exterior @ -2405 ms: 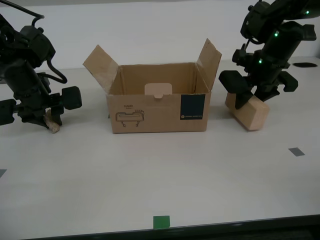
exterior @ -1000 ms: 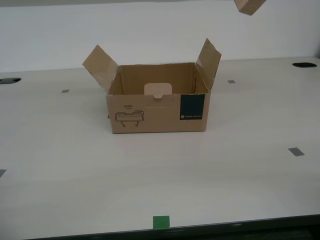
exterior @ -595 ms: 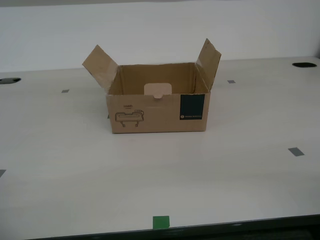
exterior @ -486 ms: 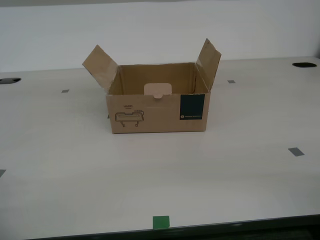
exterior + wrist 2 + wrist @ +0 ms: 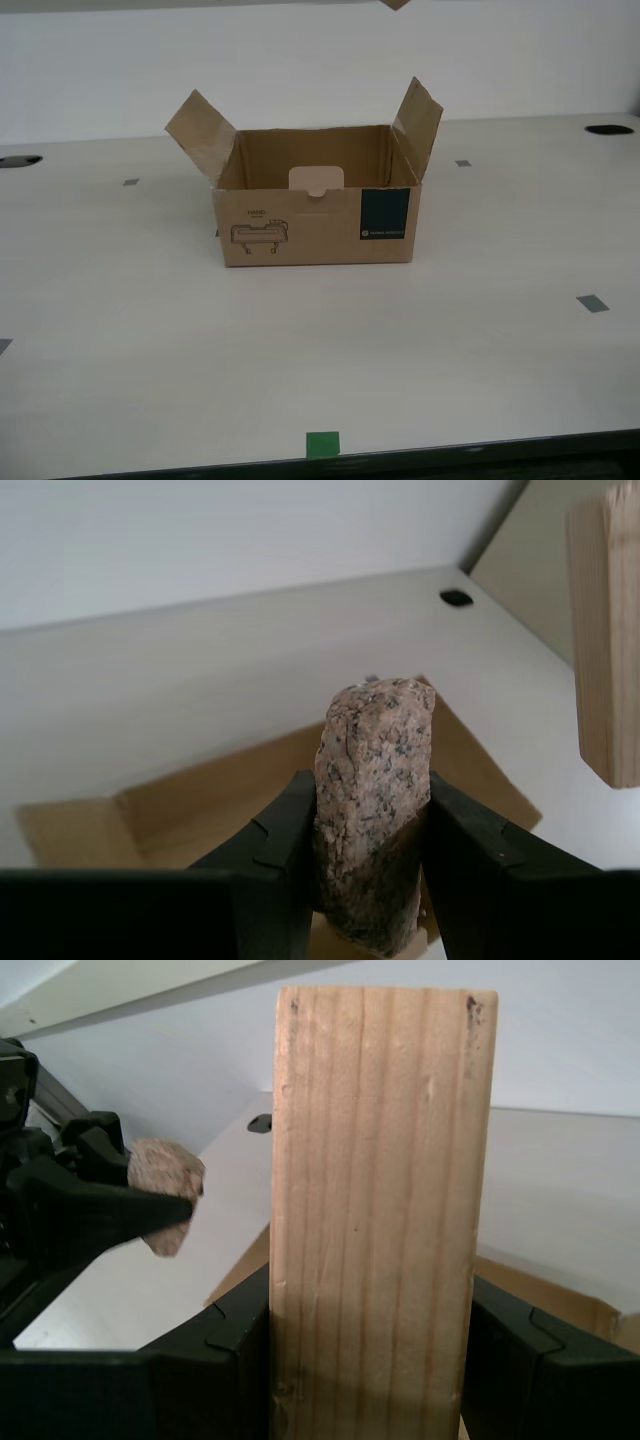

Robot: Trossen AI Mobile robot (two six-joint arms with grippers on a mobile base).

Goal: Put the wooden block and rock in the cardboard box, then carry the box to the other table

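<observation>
Above the cardboard box [image 5: 317, 210], both loads lifted off the table since earlier: first gripper [image 5: 365, 1360] clamps wooden block [image 5: 375, 1210]; second gripper [image 5: 365, 870] clamps rock [image 5: 372, 800]; box empty; lowering in looks next.

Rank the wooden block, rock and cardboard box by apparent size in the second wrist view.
1. Cardboard box, widest, though partly hidden.
2. Rock and wooden block: unsure. The rock sits close in my second hand, and the frame edge cuts off the block.

A smooth pale table [image 5: 480, 350] spreads before me under even light, grey tape squares [image 5: 592, 303] dotted about, a green one [image 5: 322, 444] at six o'clock, and a plain white wall [image 5: 300, 60] at twelve.
</observation>
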